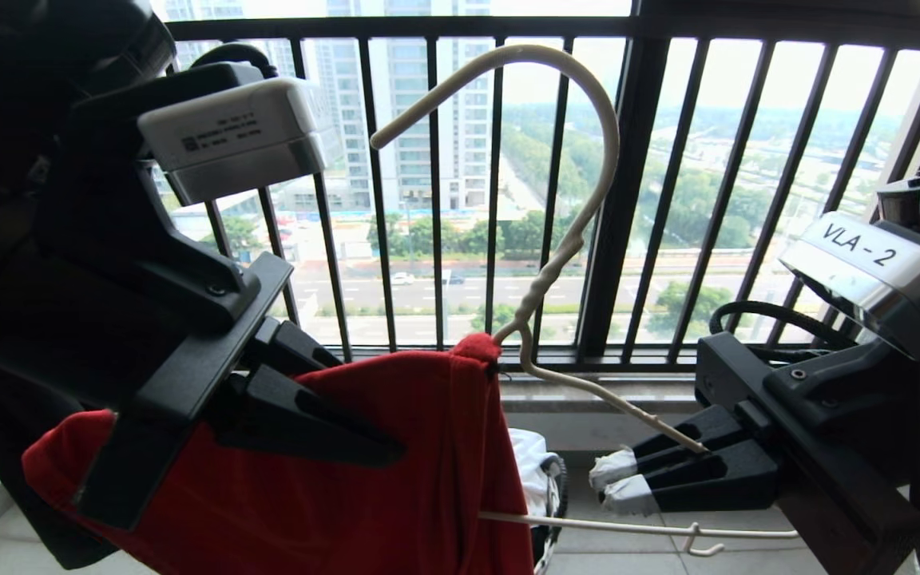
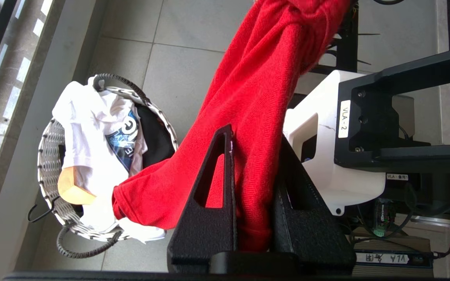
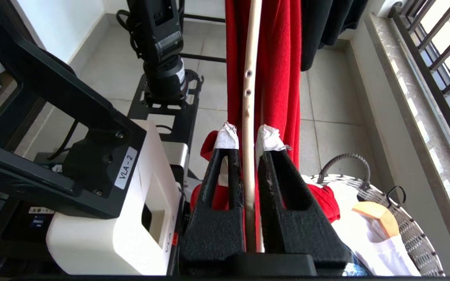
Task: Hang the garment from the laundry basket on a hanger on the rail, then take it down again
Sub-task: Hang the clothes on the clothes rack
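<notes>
The left gripper [image 1: 364, 435] is clenched on the red garment [image 1: 396, 471], which hangs down above the laundry basket [image 2: 49, 171]. The right gripper [image 1: 616, 483] pinches the hanger [image 1: 588, 224] by its sloping arm, hook upward, bottom bar level above that basket.

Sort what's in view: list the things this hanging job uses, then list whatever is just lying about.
In use:
red T-shirt, pinched by the left gripper
wire hanger, clamped in the right gripper
laundry basket, on the floor below

Lying about:
white garment, in the basket
black garment, in the basket
wooden hanger, in the basket
balcony railing, behind
</notes>
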`<state>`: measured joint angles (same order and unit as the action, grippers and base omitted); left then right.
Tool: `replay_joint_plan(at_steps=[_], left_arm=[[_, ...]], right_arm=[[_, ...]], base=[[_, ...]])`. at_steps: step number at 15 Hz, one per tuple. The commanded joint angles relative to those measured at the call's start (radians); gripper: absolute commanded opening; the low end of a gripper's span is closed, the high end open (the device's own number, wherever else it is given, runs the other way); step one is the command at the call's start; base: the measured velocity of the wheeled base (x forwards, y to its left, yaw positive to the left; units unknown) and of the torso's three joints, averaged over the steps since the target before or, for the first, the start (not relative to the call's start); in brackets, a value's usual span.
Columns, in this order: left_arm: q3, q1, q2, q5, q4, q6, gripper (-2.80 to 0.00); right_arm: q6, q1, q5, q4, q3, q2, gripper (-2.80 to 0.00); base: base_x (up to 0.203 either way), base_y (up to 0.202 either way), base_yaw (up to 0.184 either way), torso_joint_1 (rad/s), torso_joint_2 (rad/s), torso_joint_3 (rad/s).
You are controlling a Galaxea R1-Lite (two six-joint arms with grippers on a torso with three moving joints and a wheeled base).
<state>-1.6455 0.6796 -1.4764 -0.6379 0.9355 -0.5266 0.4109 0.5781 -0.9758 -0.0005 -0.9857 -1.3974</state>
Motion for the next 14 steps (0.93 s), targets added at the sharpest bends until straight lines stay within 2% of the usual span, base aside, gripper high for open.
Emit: replay_joint_plan(at_steps=[1,8,10,12,14], left_arm=[[0.0,0.0,-0.001,-0.003,0.005,-0.003,-2.8],[0.015,-0.001,0.021,-0.002,0.005,0.005,-2.8],[0.036,-0.018,0.05,0.0,0.004,0.012,-2.8],[0.041,-0.045,0.078,0.0,0.003,0.053,-2.8],[0.056,-0.054,0.103,0.0,-0.022,0.097,-2.8]], right_arm=[[0.002,0.0,-0.004,0.005,-0.001,-0.002,0.0],[0.0,-0.006,-0.004,0.005,-0.002,-0.005,0.0],[-0.001,-0.033,-0.004,0.006,-0.01,-0.005,0.0],[-0.008,-0.075,-0.002,0.014,-0.029,-0.002,0.0],[-0.123,-0.116,0.003,0.012,-0.034,0.036,0.0]], base=[[0.0,0.0,0.0,0.0,0.0,0.0],[0.0,0.0,0.0,0.0,0.0,0.0],[0.0,0.0,0.0,0.0,0.0,0.0],[0.0,0.0,0.0,0.0,0.0,0.0],[0.0,0.0,0.0,0.0,0.0,0.0]])
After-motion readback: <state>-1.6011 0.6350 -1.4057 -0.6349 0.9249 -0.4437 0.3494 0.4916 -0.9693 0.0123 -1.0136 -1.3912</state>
